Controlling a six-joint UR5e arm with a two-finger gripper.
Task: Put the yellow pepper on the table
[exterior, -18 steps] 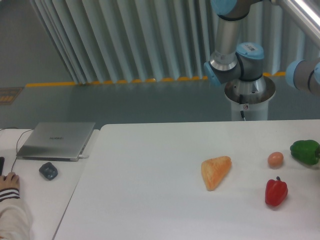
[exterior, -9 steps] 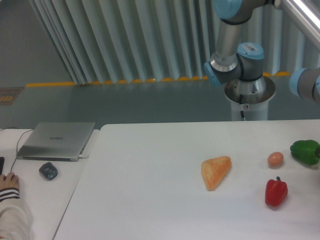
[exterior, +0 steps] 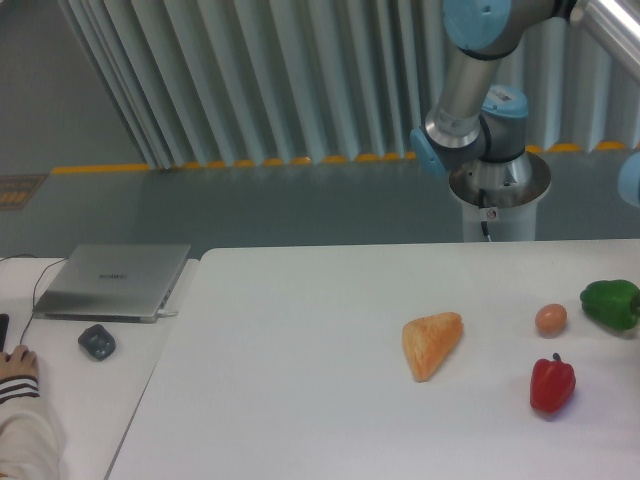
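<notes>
So, the big white table is seen from a fixed camera at one end, and four food items are laid out on its right half. An orange wedge-shaped bread-like piece is parked roughly mid-table, pointed end tipped toward the camera. To its right a small brownish egg is set, and just beside that, right at the frame's edge, a green bell pepper is found. A red bell pepper is stood upright nearer the camera, below the egg, stem up. None of these are touching each other.

The yellow pepper can't be spotted anywhere in this view, so its location can't be given.

Same story with the gripper: it's not in frame at all, so how far the fingers are spread, or whether anything is held, can't be told. Only the UR5e arm is seen, with its grey tube and blue joint caps rising from the round base behind the table's far edge and running out of the top right corner. A bit of another blue joint is clipped at the right edge.

Off to the left, a smaller white desk is butted up beside the table. A closed grey laptop and a dark mouse are sat on it, and a person's hand with a striped cuff is rested at the left edge.
</notes>
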